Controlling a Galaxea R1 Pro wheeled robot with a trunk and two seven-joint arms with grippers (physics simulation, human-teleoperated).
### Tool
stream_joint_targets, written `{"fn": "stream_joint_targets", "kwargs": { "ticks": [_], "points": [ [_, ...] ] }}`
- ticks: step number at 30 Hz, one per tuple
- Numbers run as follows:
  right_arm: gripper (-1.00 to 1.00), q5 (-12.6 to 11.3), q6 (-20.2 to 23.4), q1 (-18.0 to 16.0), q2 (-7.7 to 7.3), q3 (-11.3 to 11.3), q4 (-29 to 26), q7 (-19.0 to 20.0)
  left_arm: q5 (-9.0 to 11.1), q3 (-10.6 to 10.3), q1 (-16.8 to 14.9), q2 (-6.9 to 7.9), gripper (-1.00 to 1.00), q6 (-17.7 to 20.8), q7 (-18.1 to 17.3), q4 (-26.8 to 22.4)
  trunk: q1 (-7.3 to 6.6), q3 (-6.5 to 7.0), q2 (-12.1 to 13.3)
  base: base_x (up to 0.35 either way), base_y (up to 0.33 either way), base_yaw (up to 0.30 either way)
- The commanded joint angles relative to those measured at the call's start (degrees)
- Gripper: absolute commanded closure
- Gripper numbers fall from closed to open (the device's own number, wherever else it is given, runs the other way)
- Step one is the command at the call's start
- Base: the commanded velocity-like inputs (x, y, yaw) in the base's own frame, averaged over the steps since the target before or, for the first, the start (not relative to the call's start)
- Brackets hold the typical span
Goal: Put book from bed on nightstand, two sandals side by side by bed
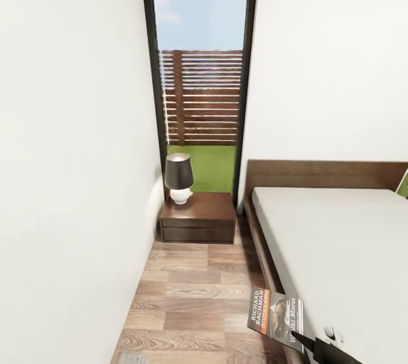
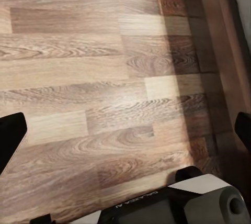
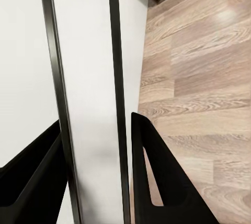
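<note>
A white wall [image 1: 68,154] is seen on the left side of the head view, and the wood floor [image 1: 187,301] runs beside it like a narrow path. In the left wrist view the left tool [image 2: 125,130] is seen held wide over the bare floor, with nothing between its two dark fingertips [image 2: 10,135], so it is kept free for a later job. At the far end of the path, under the tall window [image 1: 198,69], the nightstand [image 1: 198,218] is found, and a small lamp [image 1: 178,178] with a dark shade is stood on its back left corner, so the front of the glossy top is left bare for the book. Further right and much nearer, the book [image 1: 276,312] is held up over the floor, just beside the bed frame, with its cover turned to the camera. It is pinched at its lower right corner by the right tool [image 1: 306,342], and in the right wrist view the book's thin edge [image 3: 86,98] is seen clamped between the black fingers [image 3: 162,182]. It is probably carried this way so it can be laid flat on the nightstand. On the far right the bed [image 1: 345,250] is seen, and the small white thing near its edge cannot be made out.
</note>
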Motion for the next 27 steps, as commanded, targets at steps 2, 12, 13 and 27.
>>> {"fn": "stream_joint_targets", "kwargs": {
  "ticks": [2,12,13,27],
  "points": [
    [1.00,-0.6,0.4,0.0,-0.02,0.1,0.0,0.1,-0.6,0.5,0.0,0.01,-1.00,-0.3,-0.1,0.1,0.05,-0.02,0.0,0.328,0.000,0.000],
    [1.00,-0.6,0.4,0.0,-0.02,0.1,0.0,0.1,-0.6,0.5,0.0,0.01,-1.00,-0.3,-0.1,0.1,0.05,-0.02,0.0,0.328,0.000,0.000],
    [1.00,-0.6,0.4,0.0,-0.02,0.1,0.0,0.1,-0.6,0.5,0.0,0.01,-1.00,-0.3,-0.1,0.1,0.05,-0.02,0.0,0.328,0.000,0.000],
    [1.00,-0.6,0.4,0.0,-0.02,0.1,0.0,0.1,-0.6,0.5,0.0,0.01,-1.00,-0.3,-0.1,0.1,0.05,-0.02,0.0,0.328,0.000,0.000]
  ]
}}
